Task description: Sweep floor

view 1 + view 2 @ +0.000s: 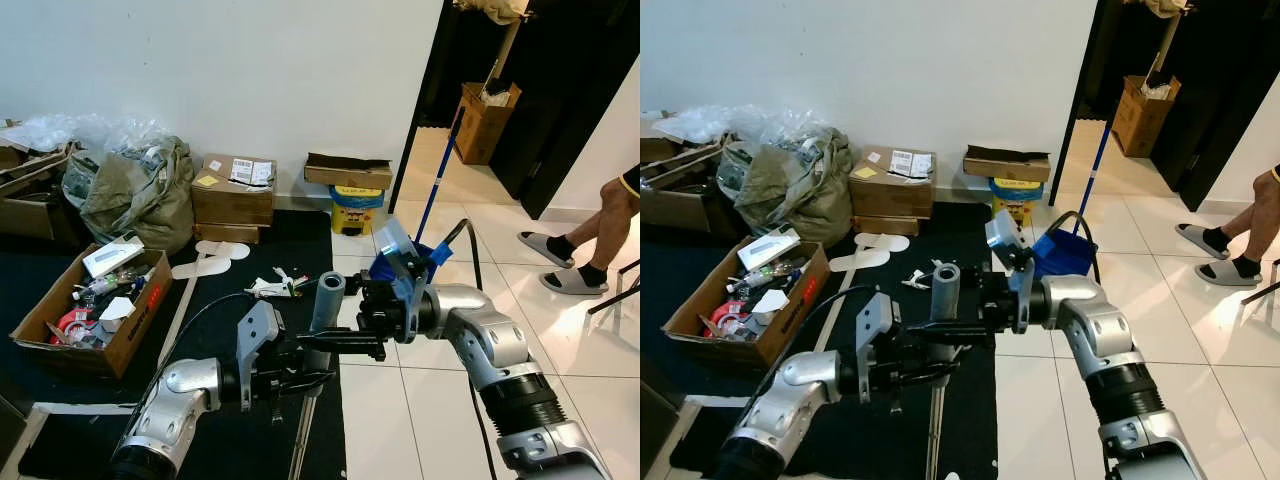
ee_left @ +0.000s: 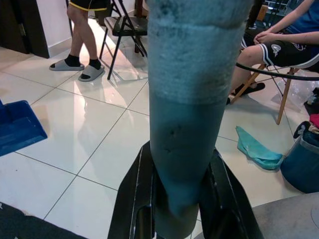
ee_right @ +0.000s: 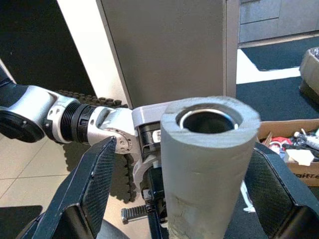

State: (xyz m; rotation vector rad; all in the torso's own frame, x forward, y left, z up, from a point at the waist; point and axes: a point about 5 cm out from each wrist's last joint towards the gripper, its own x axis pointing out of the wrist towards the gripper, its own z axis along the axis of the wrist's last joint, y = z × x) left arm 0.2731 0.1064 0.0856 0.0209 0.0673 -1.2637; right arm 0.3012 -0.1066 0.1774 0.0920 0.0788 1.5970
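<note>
Holding: left gripper [image 1: 318,372] clamped on grey broom handle [image 1: 327,298]
Right gripper [image 1: 345,342]: fingers spread either side of handle top, not touching

Grey foam handle [image 1: 328,297], blue dustpan [image 1: 402,265], black mat [image 1: 220,300], white tiles [image 1: 420,400], brown box [image 1: 90,310]

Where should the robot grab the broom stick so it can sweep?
Best on the grey foam sleeve at the top of the broom stick. It is round and stands upright, so each claw comes from the side: the right claw near the top, the left claw just below.
</note>
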